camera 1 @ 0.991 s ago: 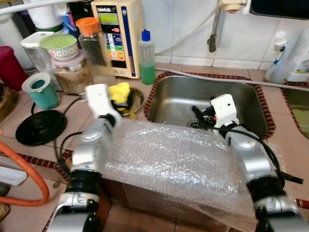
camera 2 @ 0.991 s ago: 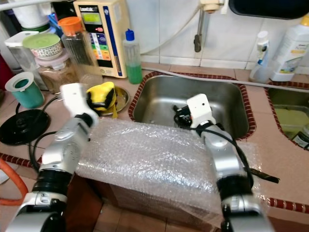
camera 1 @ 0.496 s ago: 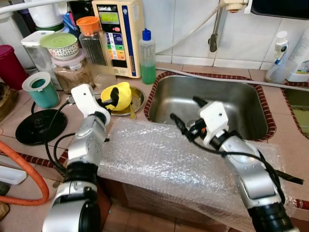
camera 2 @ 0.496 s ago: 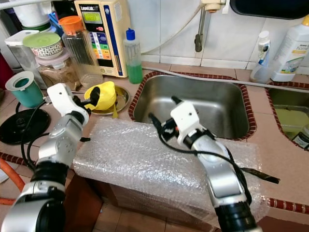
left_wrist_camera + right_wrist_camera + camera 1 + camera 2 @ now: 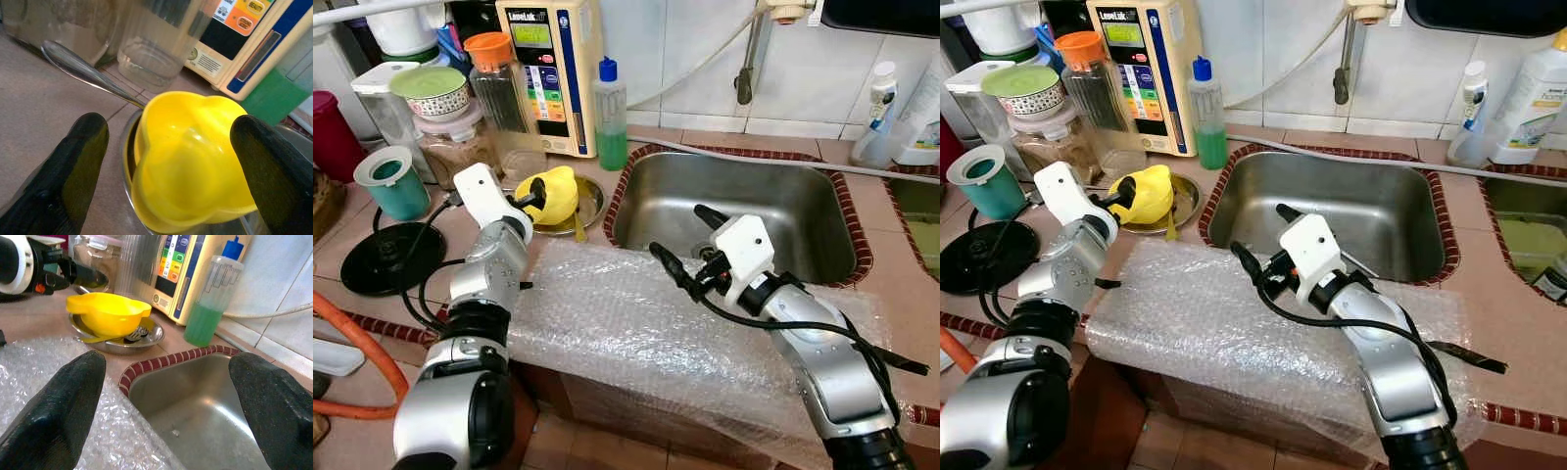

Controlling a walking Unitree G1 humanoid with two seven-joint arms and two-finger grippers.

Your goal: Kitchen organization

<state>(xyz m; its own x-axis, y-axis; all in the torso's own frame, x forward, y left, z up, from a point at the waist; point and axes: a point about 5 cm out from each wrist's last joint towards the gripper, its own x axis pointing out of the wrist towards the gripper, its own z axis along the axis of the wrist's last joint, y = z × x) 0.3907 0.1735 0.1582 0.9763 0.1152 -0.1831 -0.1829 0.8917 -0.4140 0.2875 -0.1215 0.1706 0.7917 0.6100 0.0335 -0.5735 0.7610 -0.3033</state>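
Bowl: yellow lobed plastic bowl (image 5: pixel 554 193), open side up in steel dish (image 5: pixel 588 208) left of sink (image 5: pixel 803 211).
Left gripper (image 5: pixel 171 166): fingers spread, flanking the bowl.
Right gripper (image 5: pixel 681 243): spread wide, over bubble wrap (image 5: pixel 636 323).
Left wrist view: spoon handle (image 5: pixel 83 72) behind dish.

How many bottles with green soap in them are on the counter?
1. The green soap bottle with the blue cap stands at the back of the counter, between the beige wall appliance and the sink. Others could hide among the crowded jars.
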